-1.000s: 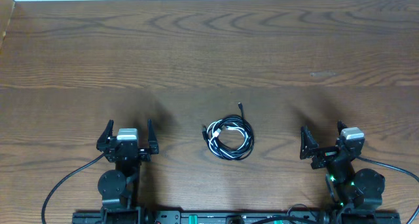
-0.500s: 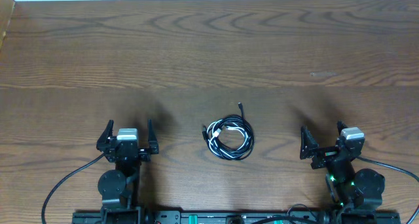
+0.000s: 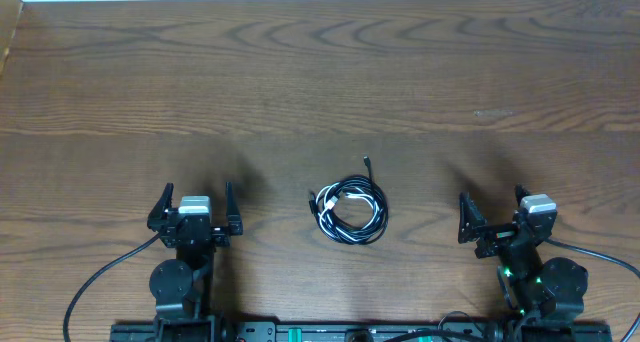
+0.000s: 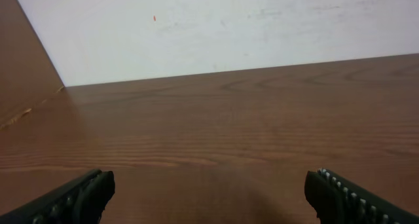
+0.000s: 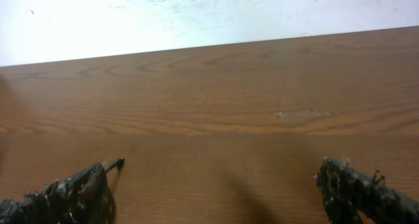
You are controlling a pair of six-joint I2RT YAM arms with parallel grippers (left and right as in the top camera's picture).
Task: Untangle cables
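Note:
The cables [image 3: 349, 211] lie as one small loose coil of thin black cord with a whitish strand in the middle of the table, a plug end [image 3: 368, 163] sticking out toward the back. My left gripper [image 3: 194, 204] is open and empty to the coil's left. My right gripper [image 3: 495, 213] is open and empty to the coil's right. In the right wrist view a small black plug tip [image 5: 118, 162] shows beside the left finger [image 5: 72, 194]. The left wrist view shows only bare wood between my open fingers [image 4: 72, 198].
The wooden table [image 3: 320, 72] stretches far behind the coil to a white wall [image 4: 216, 27]. A raised wooden side edge [image 4: 26, 86] runs along the far left. Thick black arm cables [image 3: 100, 272] trail near both arm bases at the front.

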